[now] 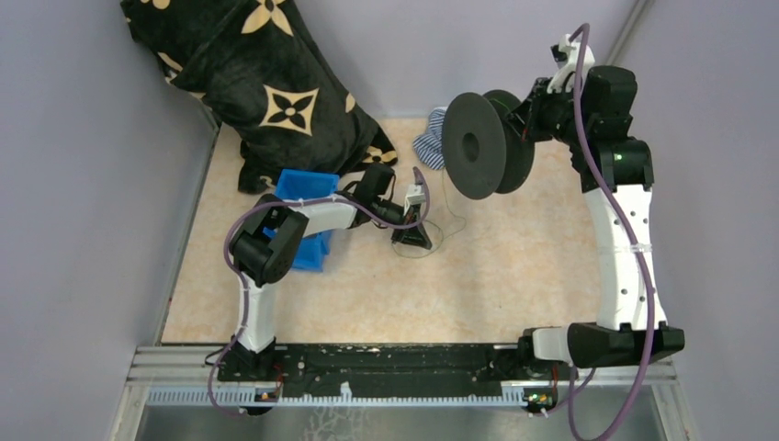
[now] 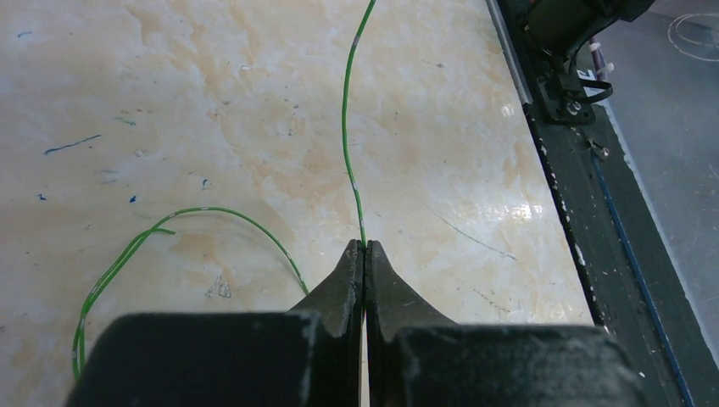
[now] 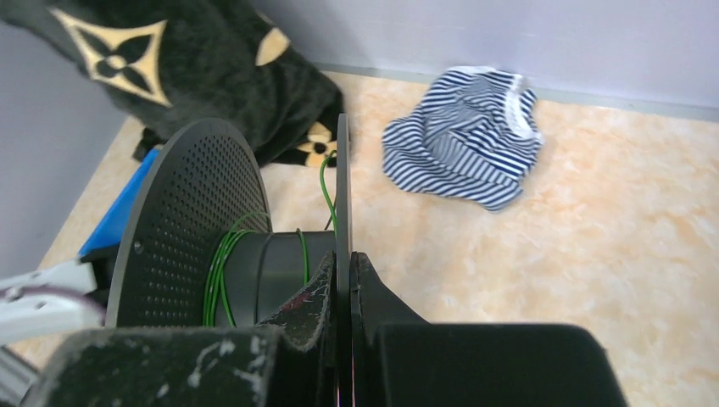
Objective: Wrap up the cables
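The cable [image 2: 345,119] is a thin green wire lying on the beige tabletop. One strand runs away from my left gripper [image 2: 365,248], which is shut on it at the very fingertips. A loose loop [image 2: 222,212] curves off to the left on the table. In the top view the left gripper [image 1: 411,235] is low over the table's middle. My right gripper [image 3: 342,259] is shut on the thin flange of a black spool [image 3: 191,212], held raised at the back right [image 1: 475,145]. A few turns of green cable [image 3: 216,271] sit on the spool's hub.
A black blanket with beige flower marks [image 1: 266,83] is piled at the back left, with a blue bin [image 1: 308,197] beside the left arm. A blue-and-white striped cloth [image 3: 466,144] lies behind the spool. The black base rail [image 2: 593,212] borders the near edge.
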`<action>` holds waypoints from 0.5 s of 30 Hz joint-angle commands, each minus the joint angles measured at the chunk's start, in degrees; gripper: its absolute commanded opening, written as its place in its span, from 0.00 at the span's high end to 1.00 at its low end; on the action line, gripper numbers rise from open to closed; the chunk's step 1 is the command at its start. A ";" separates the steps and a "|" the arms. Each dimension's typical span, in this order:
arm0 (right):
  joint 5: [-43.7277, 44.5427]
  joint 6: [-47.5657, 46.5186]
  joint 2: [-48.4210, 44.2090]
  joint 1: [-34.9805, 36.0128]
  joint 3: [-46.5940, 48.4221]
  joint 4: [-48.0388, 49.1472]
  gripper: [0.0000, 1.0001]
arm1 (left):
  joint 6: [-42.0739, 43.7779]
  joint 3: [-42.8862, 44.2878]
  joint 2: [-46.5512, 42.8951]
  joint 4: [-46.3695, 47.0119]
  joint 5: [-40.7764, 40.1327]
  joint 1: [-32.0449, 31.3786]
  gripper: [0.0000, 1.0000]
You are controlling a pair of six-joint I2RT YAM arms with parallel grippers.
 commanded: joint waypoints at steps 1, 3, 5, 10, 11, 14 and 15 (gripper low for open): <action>6.07 2.97 0.83 -1.97 2.89 7.62 1.00 | 6.92 -1.43 -2.83 -7.27 0.02 -0.21 1.00; 6.53 3.37 1.26 -2.73 2.51 8.54 1.00 | 8.24 -1.55 -3.09 -8.83 -0.62 -0.21 1.00; 6.66 3.75 1.79 -3.22 2.27 9.08 1.00 | 9.48 -1.61 -3.43 -10.31 -1.13 -0.30 1.00; 9.77 3.14 2.31 -3.44 0.69 11.12 1.00 | 14.03 -1.88 -5.07 -14.78 -2.54 -1.01 1.00; 10.63 2.95 2.25 -3.46 0.27 11.74 1.00 | 14.87 -1.96 -5.52 -15.63 -2.98 -1.34 1.00; 12.81 2.86 2.05 -3.40 -1.68 14.00 1.00 | 17.80 -1.74 -6.84 -18.54 -5.59 -3.05 1.00; 13.32 2.95 2.12 -3.42 -2.23 14.56 1.00 | 18.67 -1.57 -7.29 -19.54 -6.35 -3.62 1.00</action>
